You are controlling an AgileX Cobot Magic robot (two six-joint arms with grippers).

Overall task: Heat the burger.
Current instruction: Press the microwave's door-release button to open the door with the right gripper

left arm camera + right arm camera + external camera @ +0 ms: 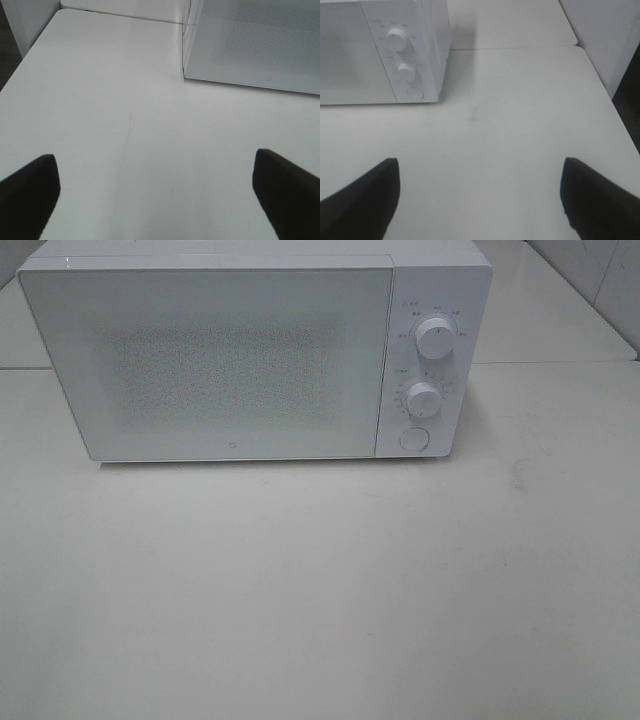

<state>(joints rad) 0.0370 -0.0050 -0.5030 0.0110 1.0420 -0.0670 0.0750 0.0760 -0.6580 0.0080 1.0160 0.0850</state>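
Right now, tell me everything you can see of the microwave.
The microwave is a white, plastic-looking box standing upright on the white table, toward its back. Its door, with a speckled window, is shut, so nothing inside shows. On the panel right of the door sit a round white upper knob, a lower knob and a round button beneath. Only the table touches it.

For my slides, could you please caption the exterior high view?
Closed white microwave with two knobs standing on a white table.
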